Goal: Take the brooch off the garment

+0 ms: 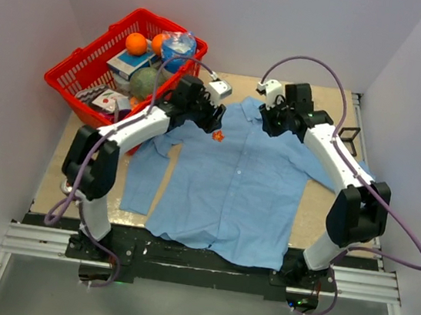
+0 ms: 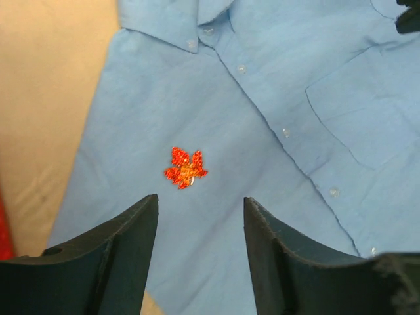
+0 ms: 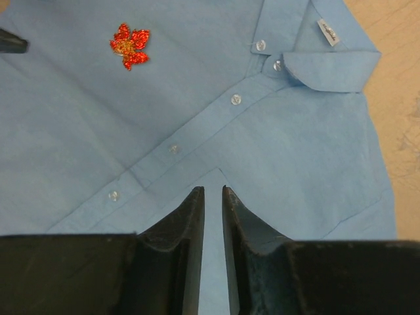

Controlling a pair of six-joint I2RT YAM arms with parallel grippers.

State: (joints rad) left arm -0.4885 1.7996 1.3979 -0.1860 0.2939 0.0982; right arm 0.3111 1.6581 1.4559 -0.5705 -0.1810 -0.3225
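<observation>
Spread wide at the bottom of the left wrist view, the dark fingers [image 2: 125,256] of your left jaws hold nothing. Just beyond the gap between them lies the brooch [image 2: 186,168], a glittering red-orange, leaf-like ornament. It sits flat on the garment [image 2: 275,79] and is clear of both fingertips.

Your right jaws are drawn almost together. Their fingers [image 3: 177,249] leave only a narrow slit, which shows pale blue cloth. A stitched pocket corner shows just beyond the fingertips beside the button placket [image 3: 174,149]. That cloth is not pinched but merely lies well beneath the jaws.

Moving outward in the right wrist view, the brooch lies well up and to the left of these jaws, on the far side of the placket. The buttoned-down collar [image 3: 328,69] lies up and to the right. In the left wrist view a chest pocket [image 2: 367,111] sits across the placket from the brooch.

From above, the shirt lies front-up on the tan surface [image 1: 311,217] with its collar toward the far edge. Your two jaws flank the collar, and the left ones are just beside the brooch. A red basket [image 1: 71,69] stands at the far left corner, holding two oranges [image 1: 136,43] among other goods.
</observation>
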